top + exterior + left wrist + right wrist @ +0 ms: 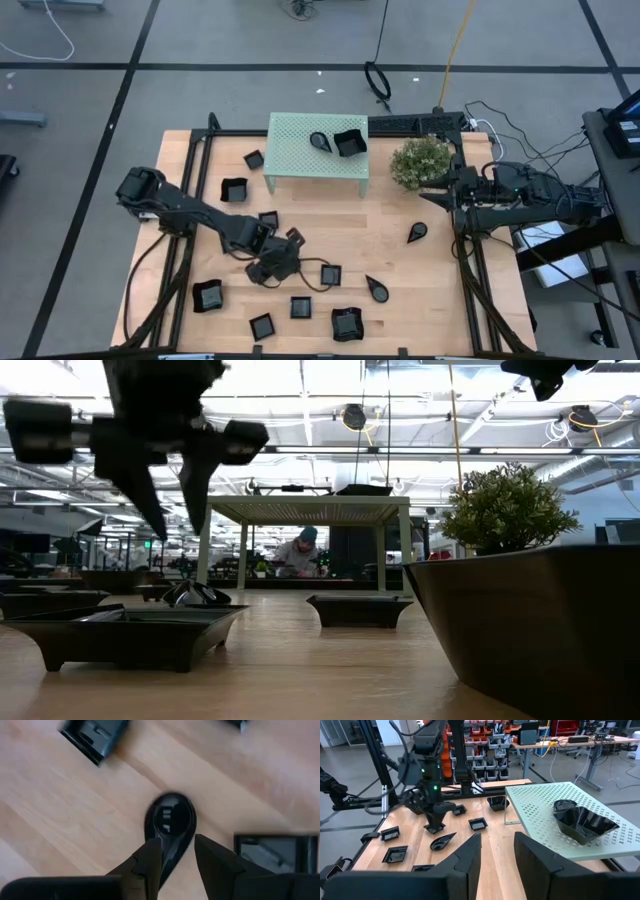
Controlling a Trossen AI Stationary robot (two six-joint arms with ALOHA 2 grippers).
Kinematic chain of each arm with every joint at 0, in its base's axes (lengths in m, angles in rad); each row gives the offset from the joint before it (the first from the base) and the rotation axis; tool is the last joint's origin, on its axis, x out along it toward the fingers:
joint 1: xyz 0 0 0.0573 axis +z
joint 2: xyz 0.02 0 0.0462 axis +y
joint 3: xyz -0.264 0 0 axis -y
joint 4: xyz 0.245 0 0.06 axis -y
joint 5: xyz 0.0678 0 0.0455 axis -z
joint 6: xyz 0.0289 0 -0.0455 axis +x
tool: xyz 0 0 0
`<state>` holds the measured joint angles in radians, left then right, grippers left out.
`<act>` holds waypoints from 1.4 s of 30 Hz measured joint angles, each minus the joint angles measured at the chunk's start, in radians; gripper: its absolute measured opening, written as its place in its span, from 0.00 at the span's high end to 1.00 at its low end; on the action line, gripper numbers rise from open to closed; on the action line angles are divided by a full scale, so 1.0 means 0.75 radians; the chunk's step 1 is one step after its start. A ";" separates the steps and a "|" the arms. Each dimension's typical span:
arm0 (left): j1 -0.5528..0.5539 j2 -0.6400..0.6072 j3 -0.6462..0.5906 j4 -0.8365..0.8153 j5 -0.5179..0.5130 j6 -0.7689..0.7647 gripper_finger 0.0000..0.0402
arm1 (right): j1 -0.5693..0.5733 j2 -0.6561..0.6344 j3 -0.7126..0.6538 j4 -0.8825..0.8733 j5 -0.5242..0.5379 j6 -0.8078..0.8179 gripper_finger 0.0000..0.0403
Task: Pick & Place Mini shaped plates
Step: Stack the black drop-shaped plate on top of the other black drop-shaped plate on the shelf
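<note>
Two plates point(338, 142) sit on the green stand point(300, 150); about a dozen remain on the table point(390, 255). Left gripper point(177, 857) hangs open over a teardrop plate point(170, 820); right gripper point(496, 850) waits open

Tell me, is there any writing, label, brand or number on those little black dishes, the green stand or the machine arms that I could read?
None can be read in any view.
Teardrop plate under the left gripper: pale marks on its gloss look like reflections, not letters.
Mint-green stand: only holes, no print.
Room behind the table in the right wrist view: any signs or bin labels are too small to read.
</note>
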<state>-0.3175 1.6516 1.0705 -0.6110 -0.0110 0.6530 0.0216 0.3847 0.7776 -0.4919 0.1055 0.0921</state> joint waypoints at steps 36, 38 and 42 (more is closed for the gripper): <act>0.038 0.160 -0.039 0.040 -0.037 0.017 0.99 | -0.001 0.000 0.000 0.001 0.180 0.181 0.74; 0.065 0.131 -0.039 0.046 -0.038 -0.004 0.98 | -0.001 0.000 0.000 0.002 0.180 0.181 0.74; 0.136 0.049 -0.033 0.046 -0.039 -0.114 0.99 | -0.001 0.000 0.000 0.001 0.180 0.181 0.74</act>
<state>-0.2152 1.6884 1.0457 -0.5767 -0.0405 0.5673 0.0212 0.3847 0.7776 -0.4911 0.2409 0.2276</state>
